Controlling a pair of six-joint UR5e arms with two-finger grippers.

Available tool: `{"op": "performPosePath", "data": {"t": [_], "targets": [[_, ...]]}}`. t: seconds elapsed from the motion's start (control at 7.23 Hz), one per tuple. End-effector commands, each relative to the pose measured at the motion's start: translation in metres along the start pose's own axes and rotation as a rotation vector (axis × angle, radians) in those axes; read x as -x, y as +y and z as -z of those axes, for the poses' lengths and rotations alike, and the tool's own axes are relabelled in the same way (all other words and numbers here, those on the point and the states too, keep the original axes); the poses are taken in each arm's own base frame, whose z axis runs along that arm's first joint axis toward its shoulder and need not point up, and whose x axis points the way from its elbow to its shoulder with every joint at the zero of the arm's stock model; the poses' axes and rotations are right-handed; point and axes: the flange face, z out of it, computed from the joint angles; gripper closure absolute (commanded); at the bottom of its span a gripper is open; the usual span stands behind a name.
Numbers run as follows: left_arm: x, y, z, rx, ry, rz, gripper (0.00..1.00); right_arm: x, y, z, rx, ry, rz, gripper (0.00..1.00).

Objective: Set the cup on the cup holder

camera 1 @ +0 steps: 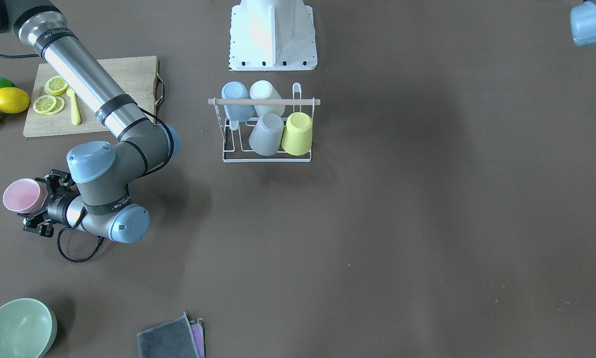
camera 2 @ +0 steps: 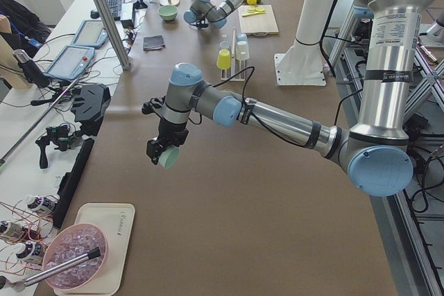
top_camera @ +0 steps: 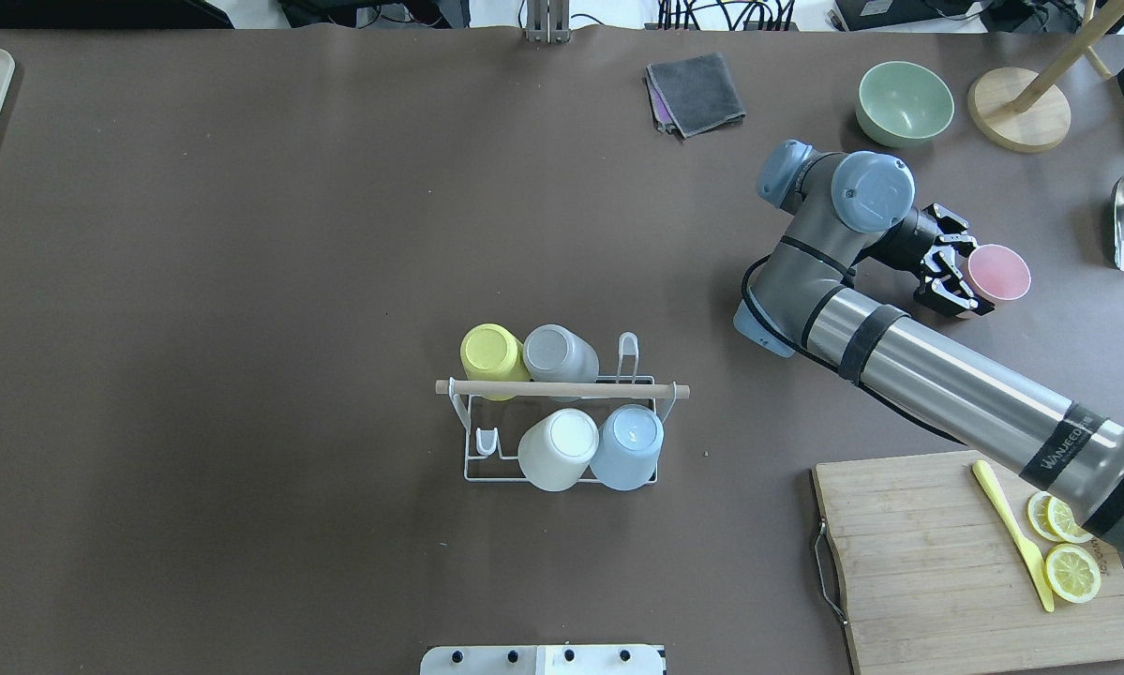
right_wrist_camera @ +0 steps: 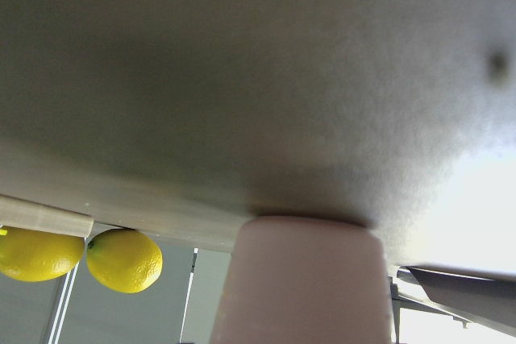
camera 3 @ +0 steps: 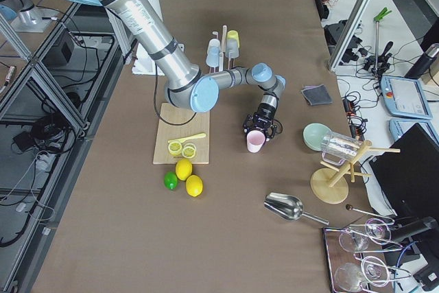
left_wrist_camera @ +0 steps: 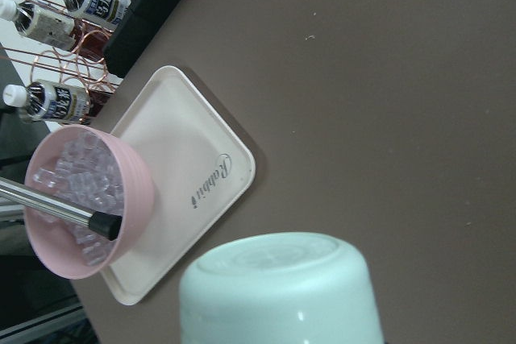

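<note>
Open brown table is seen on every side of the central cup holder, on which four cups are seated. A pink cup is between the still closing fingers of the right gripper, well apart from the holder. A mint cup is seen at the left gripper, its fingers held partly open by the cup.

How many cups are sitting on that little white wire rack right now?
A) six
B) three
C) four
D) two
C: the cup holder carries a yellow cup, a grey cup, a white cup and a blue cup; the pink cup is well off to the side, not on it.
</note>
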Motion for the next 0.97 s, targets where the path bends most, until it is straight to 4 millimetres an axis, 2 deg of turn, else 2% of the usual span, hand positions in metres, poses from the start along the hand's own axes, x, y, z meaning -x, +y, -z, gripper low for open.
{"op": "performPosePath", "data": {"t": [0.0,0.28,0.41,0.55,0.83], "targets": [[-0.015,-0.010,0.009,-0.041,0.245,0.292,1.00,0.000,0.001,0.001,0.005,0.010,0.001,0.28],[-0.025,-0.015,0.021,-0.245,0.322,0.191,1.00,0.003,0.007,-0.004,0.011,0.035,0.001,0.36],[-0.026,-0.015,0.020,-0.369,0.327,0.152,1.00,0.007,0.017,-0.004,-0.008,0.052,-0.006,0.36],[-0.027,-0.015,0.022,-0.500,0.331,0.083,1.00,0.014,0.035,0.001,-0.055,0.085,-0.021,0.36],[-0.045,-0.011,0.053,-0.738,0.347,-0.051,1.00,0.043,0.086,0.040,-0.192,0.167,-0.098,0.36]]}}
